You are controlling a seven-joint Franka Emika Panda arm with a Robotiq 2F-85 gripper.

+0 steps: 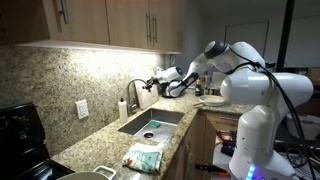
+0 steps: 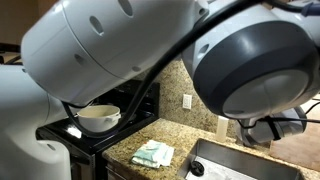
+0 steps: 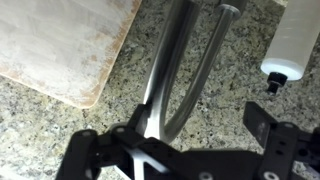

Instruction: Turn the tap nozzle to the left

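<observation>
The tap nozzle [image 1: 136, 88] is a thin silver arched spout behind the sink. In the wrist view it shows as a shiny metal arch [image 3: 168, 60] over the granite. My gripper [image 1: 155, 82] is up at the top of the arch. In the wrist view the gripper [image 3: 175, 130] is open, with the nozzle between the two black fingers, close against the left one in the picture. The right finger stands well apart from it. In an exterior view the arm's body [image 2: 150, 50] fills the picture and hides the tap.
A white soap dispenser [image 3: 290, 40] stands beside the tap, also in an exterior view [image 1: 122, 105]. A pale cutting board [image 3: 65, 45] lies behind it. The sink [image 1: 150, 122], a green towel [image 1: 143, 157], a pan [image 1: 210, 98] and a stove with a pot [image 2: 97, 117] sit along the granite counter.
</observation>
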